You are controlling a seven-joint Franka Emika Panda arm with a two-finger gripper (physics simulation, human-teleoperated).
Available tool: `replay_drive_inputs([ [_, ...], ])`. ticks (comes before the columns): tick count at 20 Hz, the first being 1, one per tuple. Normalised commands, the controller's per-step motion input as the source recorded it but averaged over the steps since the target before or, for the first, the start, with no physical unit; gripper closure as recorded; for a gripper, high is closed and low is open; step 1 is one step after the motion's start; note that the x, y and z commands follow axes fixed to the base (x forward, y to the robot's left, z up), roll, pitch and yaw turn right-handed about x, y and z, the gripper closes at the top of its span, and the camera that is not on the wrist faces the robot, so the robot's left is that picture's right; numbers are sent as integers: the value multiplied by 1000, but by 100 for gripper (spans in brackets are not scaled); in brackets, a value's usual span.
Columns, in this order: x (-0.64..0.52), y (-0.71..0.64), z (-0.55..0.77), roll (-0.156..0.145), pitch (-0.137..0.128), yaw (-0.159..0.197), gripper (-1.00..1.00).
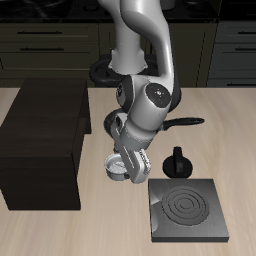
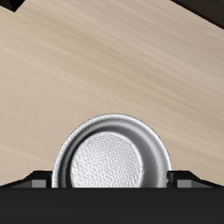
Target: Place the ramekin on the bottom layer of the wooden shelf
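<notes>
One ramekin (image 1: 118, 168) sits on the tabletop (image 1: 60, 230) near the wooden shelf (image 1: 45, 140), gripper (image 1: 122, 160) right above, grip state unclear; best to close the fingers on its sides before lifting.

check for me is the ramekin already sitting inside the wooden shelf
No, the ramekin sits on the bare table beside the wooden shelf, under the gripper.

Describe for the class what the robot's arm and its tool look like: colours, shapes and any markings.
The arm is built of rounded silver-grey segments with dark joint bands and a round black cap on one joint. The tool is pale grey with darker parts. No cables are visible, but the black cap has small coloured dots.
</notes>
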Motion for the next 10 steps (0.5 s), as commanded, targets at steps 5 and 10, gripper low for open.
replay_drive_inputs([
  [5, -42, -95, -19, -11, 2, 6, -100],
  [10, -52, -98, 95, -6, -19, 1, -100],
])
